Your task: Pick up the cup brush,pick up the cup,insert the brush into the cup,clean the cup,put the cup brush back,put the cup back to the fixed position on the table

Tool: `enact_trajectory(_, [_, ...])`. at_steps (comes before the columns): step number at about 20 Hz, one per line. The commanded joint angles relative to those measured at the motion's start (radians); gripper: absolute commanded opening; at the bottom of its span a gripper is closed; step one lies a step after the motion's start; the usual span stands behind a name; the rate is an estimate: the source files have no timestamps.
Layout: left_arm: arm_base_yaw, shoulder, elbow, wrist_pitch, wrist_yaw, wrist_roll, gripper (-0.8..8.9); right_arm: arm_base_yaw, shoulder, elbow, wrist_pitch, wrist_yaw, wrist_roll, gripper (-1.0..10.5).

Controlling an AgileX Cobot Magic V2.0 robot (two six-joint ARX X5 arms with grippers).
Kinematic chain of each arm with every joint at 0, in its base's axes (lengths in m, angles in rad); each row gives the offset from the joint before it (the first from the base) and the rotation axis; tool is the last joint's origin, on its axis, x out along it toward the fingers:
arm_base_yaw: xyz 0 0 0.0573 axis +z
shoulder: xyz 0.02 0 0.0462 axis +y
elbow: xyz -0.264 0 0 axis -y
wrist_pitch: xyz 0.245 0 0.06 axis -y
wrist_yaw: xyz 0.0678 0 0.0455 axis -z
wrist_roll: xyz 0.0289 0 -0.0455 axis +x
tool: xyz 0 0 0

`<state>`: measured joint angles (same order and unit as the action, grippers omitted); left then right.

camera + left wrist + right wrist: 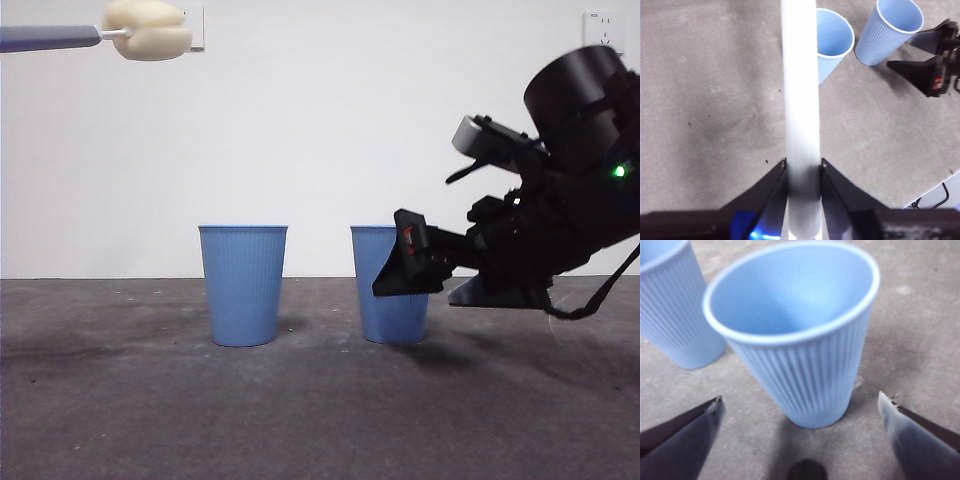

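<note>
Two grippers are working: the left gripper (802,167) is clamping the cup brush (148,30) at ten o'clock, while the right gripper (800,405), jaws apart, is flanking the cup (385,290) at three o'clock.

Front cam sits low, level across my table (300,400). My left wrist cam looks down at a slant from high up; my right wrist cam's close in. All three catch both cups (243,285).

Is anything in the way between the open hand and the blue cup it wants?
No. The right hand is open with the cup straight ahead, only bare table between them. The other cup stands off to one side.
</note>
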<state>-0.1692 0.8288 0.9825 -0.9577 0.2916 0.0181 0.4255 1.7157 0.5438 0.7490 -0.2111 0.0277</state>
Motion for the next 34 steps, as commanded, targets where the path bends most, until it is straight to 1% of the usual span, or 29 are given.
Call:
enact_trajectory(1, [0.002,-0.004,-0.005,0.002,0.003,0.014,-0.09,0.002,0.045,0.006,0.047,0.003,0.023,5.4])
enact_trajectory(3, [0.002,-0.004,-0.005,0.002,0.003,0.017,-0.09,0.002,0.077,0.023,0.070,0.003,0.026,5.4])
enact_trajectory(12, [0.002,-0.004,-0.005,0.002,0.003,0.029,-0.09,0.002,0.176,0.135,0.066,0.003,0.029,5.3])
enact_trajectory(13, [0.002,-0.004,-0.005,0.002,0.003,0.031,-0.09,0.002,0.179,0.139,0.065,0.003,0.032,4.8])
enact_trajectory(14, [0.002,-0.004,-0.005,0.002,0.003,0.031,-0.09,0.002,0.180,0.140,0.064,0.003,0.032,4.0])
enact_trajectory(17, [0.002,-0.004,-0.005,0.002,0.003,0.031,-0.09,0.006,0.180,0.140,0.041,0.002,0.023,2.8])
enact_trajectory(18, [0.002,-0.004,-0.005,0.002,0.003,0.032,-0.09,0.007,0.180,0.140,0.029,0.002,0.019,2.1])
enact_trajectory(20, [0.002,-0.004,-0.005,0.002,0.003,0.032,-0.09,0.007,0.180,0.140,0.019,-0.028,0.016,0.8])
enact_trajectory(21, [0.002,-0.004,-0.005,0.002,0.003,0.033,-0.09,0.007,0.180,0.140,0.019,-0.055,0.015,0.0])
enact_trajectory(22, [0.002,-0.004,-0.005,0.000,0.003,0.036,-0.09,0.007,0.179,0.140,0.021,-0.084,0.014,-0.2])
enact_trajectory(24, [0.002,-0.004,-0.005,-0.006,0.003,0.044,-0.09,0.008,0.172,0.140,0.002,-0.104,0.028,-0.2])
enact_trajectory(26, [0.002,0.000,-0.005,-0.027,-0.010,0.080,-0.09,0.014,0.129,0.140,-0.112,-0.106,0.024,-0.2])
enact_trajectory(29, [-0.020,0.016,-0.005,-0.050,-0.055,0.116,-0.09,0.035,-0.033,0.142,-0.388,-0.090,-0.088,-0.2])
enact_trajectory(30, [-0.035,0.024,-0.005,-0.055,-0.064,0.129,-0.09,0.043,-0.105,0.150,-0.503,-0.069,-0.116,-0.2])
enact_trajectory(32, [-0.079,0.043,-0.005,-0.074,-0.068,0.171,-0.09,0.063,-0.229,0.193,-0.759,-0.037,-0.195,-0.2])
enact_trajectory(34, [-0.145,0.071,-0.005,-0.095,-0.106,0.201,-0.09,0.087,-0.315,0.256,-1.006,0.017,-0.275,-0.2])
